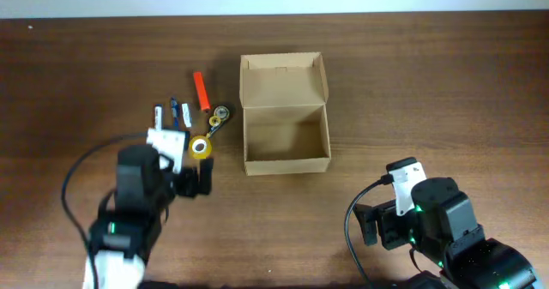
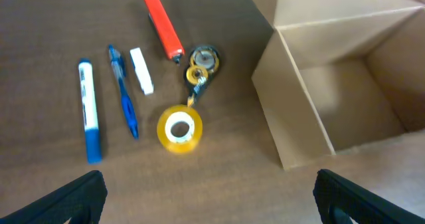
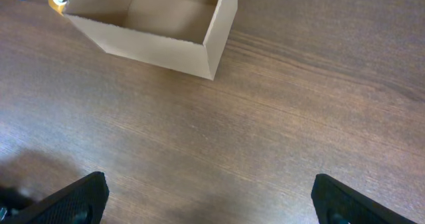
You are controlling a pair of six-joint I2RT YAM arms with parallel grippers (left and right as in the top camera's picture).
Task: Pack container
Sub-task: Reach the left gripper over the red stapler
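Plainly open: box mid-table, both pincers apart

Right in the middle of the brown table [image 1: 429, 83] sits the box [image 1: 285, 117]. Its flap lid is thrown back on the far side and its bare cardboard floor is showing.

Left of the box lies a small spread of things, all clear of it. A yellow tape roll [image 2: 179, 129] lies flat, nearest the left arm. Just beyond it is a cluster of smaller rolls [image 2: 201, 63], and beyond those an orange-red marker [image 2: 163, 34] angled away toward the far edge. Further left, three things lie roughly side by side: a short white stick [image 2: 141, 70], a blue pen [image 2: 123, 91] and a blue-and-white marker [image 2: 88, 111].

The left gripper [image 2: 212, 201] hangs on the near side of the tape roll, tilted toward the spread. Its fingers are wide apart with nothing between them, and they touch nothing.

The right gripper [image 3: 209, 201] is near and to the right of the box, well apart from it, over bare wood. Its fingers are spread wide too, and nothing is held. From its wrist view the box's near right corner is in sight, with a sliver of the tape roll past the left wall.
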